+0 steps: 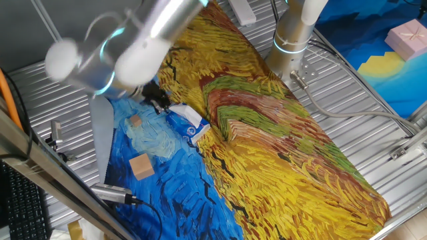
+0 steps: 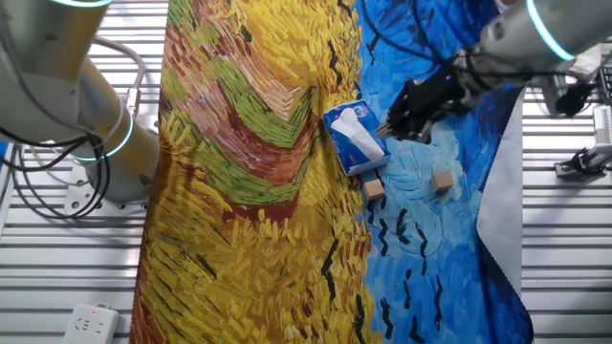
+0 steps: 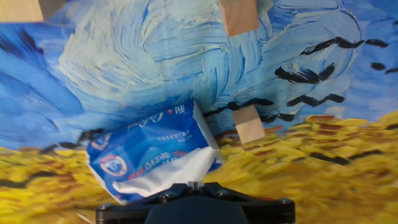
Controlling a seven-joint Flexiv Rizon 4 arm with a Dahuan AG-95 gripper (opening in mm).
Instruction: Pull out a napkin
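Note:
The blue-and-white tissue packet (image 3: 146, 149) lies on the painted cloth where blue meets yellow; it also shows in one fixed view (image 1: 190, 123) and the other fixed view (image 2: 352, 141). The white napkin (image 3: 168, 176) sticks out of the packet's opening and lies on the packet, short of my fingertips. My gripper (image 3: 194, 185) is at the packet's near edge with its jaws closed together and empty. The gripper also shows in the fixed views (image 1: 159, 101) (image 2: 390, 126), right beside the packet.
A tan wooden cube (image 3: 249, 123) sits just beyond the packet, another (image 3: 239, 15) farther off, and a third (image 3: 18, 9) at the top left corner. The cloth (image 1: 280, 153) covers the table; metal slats (image 1: 360, 93) lie beside it.

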